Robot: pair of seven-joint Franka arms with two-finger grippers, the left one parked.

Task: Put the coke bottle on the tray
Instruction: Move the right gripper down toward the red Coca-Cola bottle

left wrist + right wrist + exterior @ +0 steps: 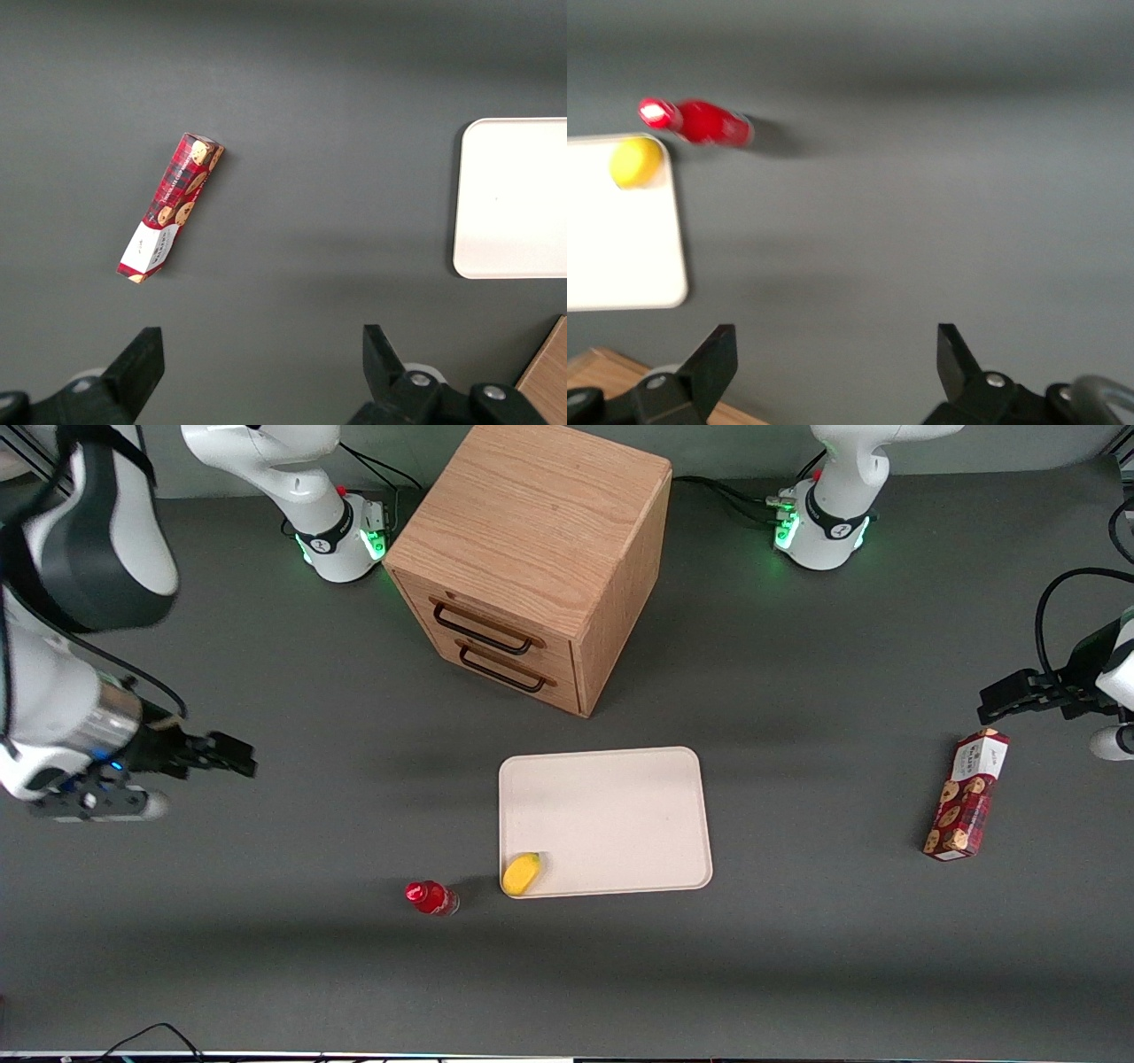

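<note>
The approach step is being started, it seems: the spread, empty gripper (244, 759) is being held well apart from the coke bottle (431, 897), which stands upright beside the tray (620, 815) and must next be reached and grasped.

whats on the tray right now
Only the yellow fruit, at a corner of the tray. The coke bottle stands beside it on the table; the open gripper is away, empty.

Hand (232, 755) open; path to coke bottle (431, 898) seemingly unobstructed.
</note>
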